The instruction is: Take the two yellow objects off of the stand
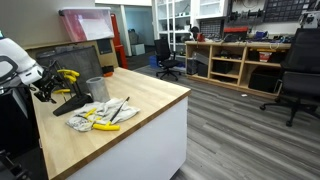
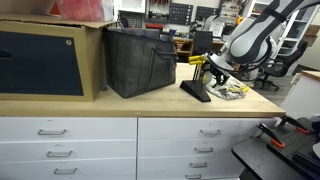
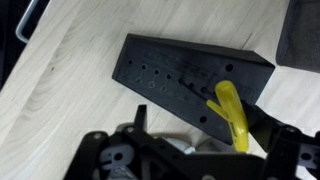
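Far left in an exterior view, white arm (image 1: 15, 60) is leaning over the wooden table (image 1: 150, 100), gripper (image 1: 45, 92) hanging right at the stand (image 1: 70, 104). Stand is sitting on the table's left end, slanted face up, black foot flat on the wood. Yellow object (image 1: 66, 75) is sticking up from the stand's top, just beside the gripper. A second bit of yellow is showing just below it, too small to tell what it is. Right of the stand, grey cup (image 1: 97, 88) is standing upright, near but apart. In front of that, cloth (image 1: 112, 106) is lying flat with long yellow-handled tools (image 1: 105, 126) on it. In the wrist view the stand is filling the middle, rows of holes in its face, and the yellow object's handle is poking out of the lower right part of that face. Gripper is showing along the bottom edge, jaws spread wide, handle sitting between them, not pinched; it is gripping nothing. In an exterior view, dark bag (image 2: 140, 62) is sitting left of the stand, close by.
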Action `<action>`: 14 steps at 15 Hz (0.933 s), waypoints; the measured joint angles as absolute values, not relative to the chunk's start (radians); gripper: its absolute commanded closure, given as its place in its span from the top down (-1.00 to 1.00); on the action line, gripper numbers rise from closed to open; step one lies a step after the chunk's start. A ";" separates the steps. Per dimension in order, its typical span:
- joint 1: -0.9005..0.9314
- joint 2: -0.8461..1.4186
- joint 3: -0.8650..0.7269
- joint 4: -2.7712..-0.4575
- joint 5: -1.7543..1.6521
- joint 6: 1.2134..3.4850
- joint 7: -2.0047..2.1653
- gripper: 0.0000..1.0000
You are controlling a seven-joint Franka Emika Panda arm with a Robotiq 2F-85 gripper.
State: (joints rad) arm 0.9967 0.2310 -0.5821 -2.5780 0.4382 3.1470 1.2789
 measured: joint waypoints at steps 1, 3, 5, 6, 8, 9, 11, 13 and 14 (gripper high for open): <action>1.000 0.221 -0.598 -2.578 0.428 3.134 1.279 0.31; 1.008 0.203 -0.622 -2.578 0.400 3.115 1.278 -0.02; 1.018 0.188 -0.631 -2.578 0.379 3.109 1.279 -0.33; 1.022 0.182 -0.632 -2.578 0.370 3.108 1.279 -0.46; 1.035 0.169 -0.631 -2.579 0.357 3.108 1.279 -0.77; 1.041 0.164 -0.632 -2.579 0.352 3.108 1.279 -0.89; 1.048 0.152 -0.632 -2.579 0.339 3.109 1.279 -1.00; 1.052 0.145 -0.636 -2.582 0.325 3.109 1.279 -0.92; 1.055 0.144 -0.640 -2.584 0.319 3.109 1.279 -0.92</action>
